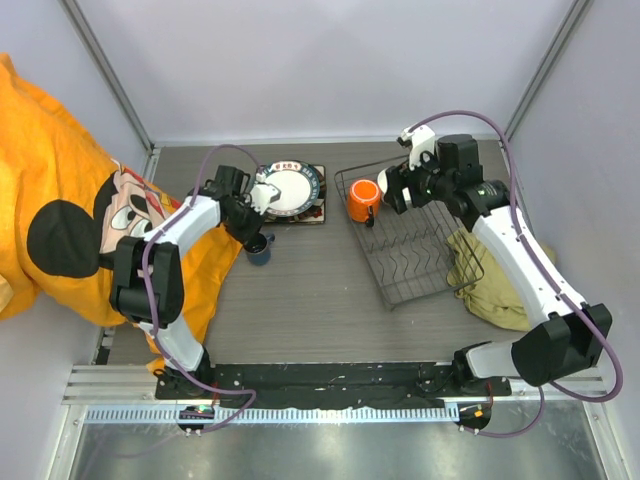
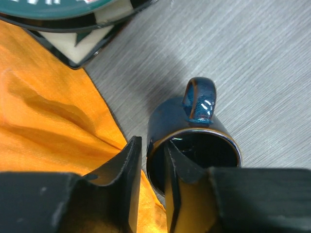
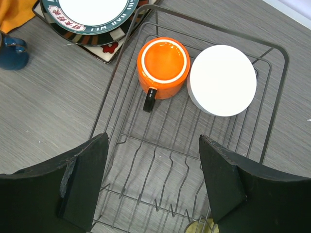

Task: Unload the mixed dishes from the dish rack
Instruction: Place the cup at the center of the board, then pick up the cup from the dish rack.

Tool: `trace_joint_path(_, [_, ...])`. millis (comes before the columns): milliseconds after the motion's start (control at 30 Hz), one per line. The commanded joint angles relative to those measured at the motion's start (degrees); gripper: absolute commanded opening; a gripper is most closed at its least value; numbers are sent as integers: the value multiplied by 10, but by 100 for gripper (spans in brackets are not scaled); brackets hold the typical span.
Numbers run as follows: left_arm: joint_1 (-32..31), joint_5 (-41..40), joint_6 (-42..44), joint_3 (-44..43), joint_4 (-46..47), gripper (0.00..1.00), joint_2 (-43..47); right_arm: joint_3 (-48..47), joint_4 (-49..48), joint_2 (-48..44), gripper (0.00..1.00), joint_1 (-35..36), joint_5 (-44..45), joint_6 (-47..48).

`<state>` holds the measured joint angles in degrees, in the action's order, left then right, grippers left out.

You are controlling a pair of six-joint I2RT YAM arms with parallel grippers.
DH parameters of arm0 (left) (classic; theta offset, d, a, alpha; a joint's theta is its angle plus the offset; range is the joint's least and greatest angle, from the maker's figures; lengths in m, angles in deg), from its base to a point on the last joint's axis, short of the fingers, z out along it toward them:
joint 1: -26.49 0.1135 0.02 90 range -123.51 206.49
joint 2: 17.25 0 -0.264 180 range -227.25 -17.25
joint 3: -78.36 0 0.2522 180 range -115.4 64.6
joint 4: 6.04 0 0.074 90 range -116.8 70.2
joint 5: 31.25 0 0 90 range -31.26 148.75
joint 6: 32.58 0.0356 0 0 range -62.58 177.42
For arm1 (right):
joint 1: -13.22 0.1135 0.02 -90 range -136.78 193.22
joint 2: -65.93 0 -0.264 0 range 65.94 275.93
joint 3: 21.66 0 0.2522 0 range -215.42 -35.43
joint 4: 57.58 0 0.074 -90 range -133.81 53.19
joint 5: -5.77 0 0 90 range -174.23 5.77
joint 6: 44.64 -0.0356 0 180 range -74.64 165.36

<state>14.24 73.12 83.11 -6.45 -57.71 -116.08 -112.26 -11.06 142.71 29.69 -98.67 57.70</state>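
The left gripper (image 2: 150, 145) sits over the rim of the small dark-blue cup (image 2: 170, 116), squeeze hard to tell, and the wide-open right gripper (image 3: 153, 145) probably must reach down for the orange mug (image 3: 163, 65) in the dish rack (image 3: 279, 48).

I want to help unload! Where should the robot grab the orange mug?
Pinch the orange mug by its black handle, on the side away from the white bowl. It stands upside down with its base up, and the bowl crowds its other side.
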Motion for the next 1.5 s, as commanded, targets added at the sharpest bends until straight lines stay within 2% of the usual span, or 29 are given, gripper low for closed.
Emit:
trace_joint_path(0, [3,10,-6,7,11,31,26,2,-34,9,79,6,13,7])
trace_joint_path(233, [3,16,-12,9,6,43,45,5,-40,36,78,15,18,4])
trace_joint_path(600, [3,22,-28,-5,10,79,95,28,-76,102,72,64,107,-6])
trace_joint_path(633, [3,22,-29,-8,12,85,100,27,-79,113,71,65,112,-7])
trace_joint_path(833, [3,29,-46,-5,26,100,128,27,-87,143,68,74,131,-15])
trace_joint_path(1467, [4,26,-51,5,45,100,145,-27,-112,261,61,80,142,-24])
